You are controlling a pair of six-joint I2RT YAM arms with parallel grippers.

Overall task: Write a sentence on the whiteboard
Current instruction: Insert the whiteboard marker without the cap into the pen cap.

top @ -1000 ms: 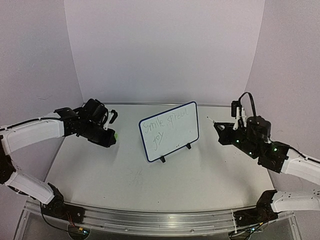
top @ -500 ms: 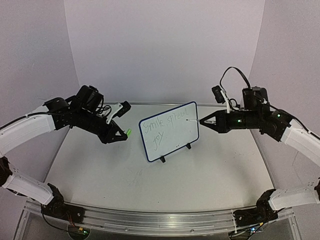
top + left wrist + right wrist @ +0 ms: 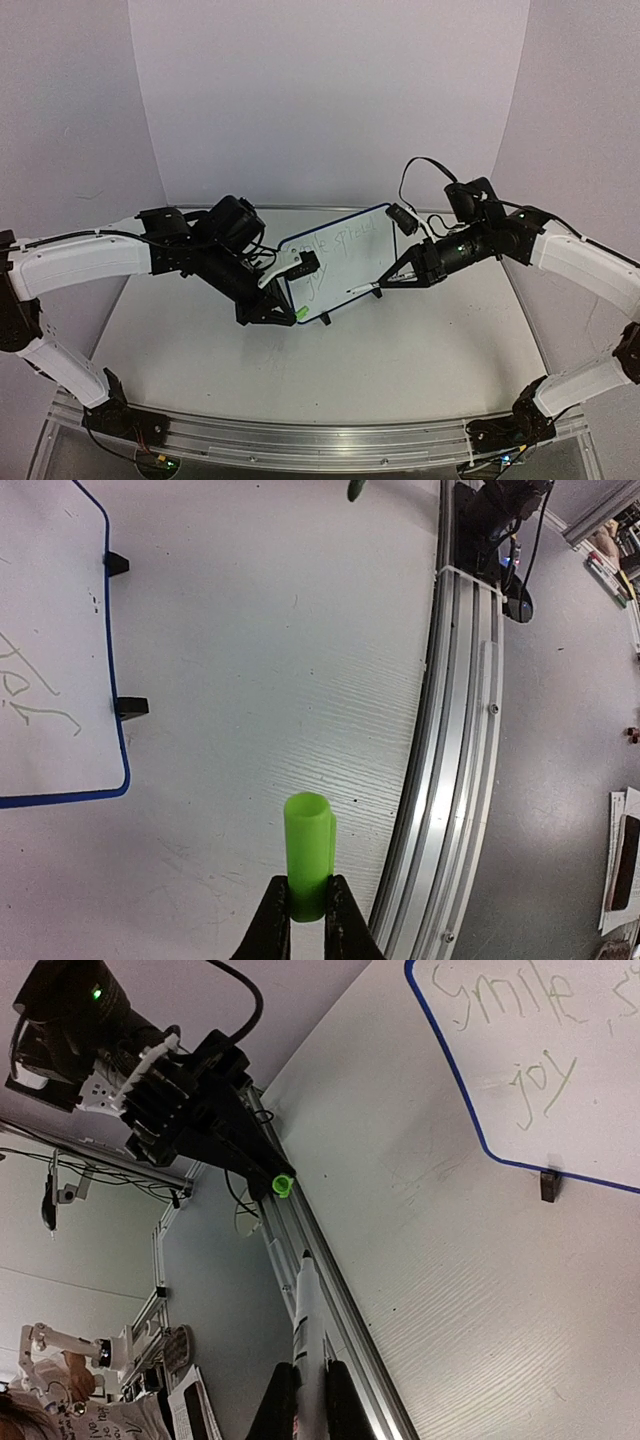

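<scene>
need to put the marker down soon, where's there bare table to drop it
Bare: the wide strip of table between the whiteboard and the front rail, through to the near right corner. Crowded: just in front of the whiteboard, where the left gripper with its green cap and the right gripper with the marker meet.

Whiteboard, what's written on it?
The whiteboard bears a green sentence: "Smile", a word cut off at the frame edge, and "joy" below. From above, the left arm hides its lower corner.
</scene>
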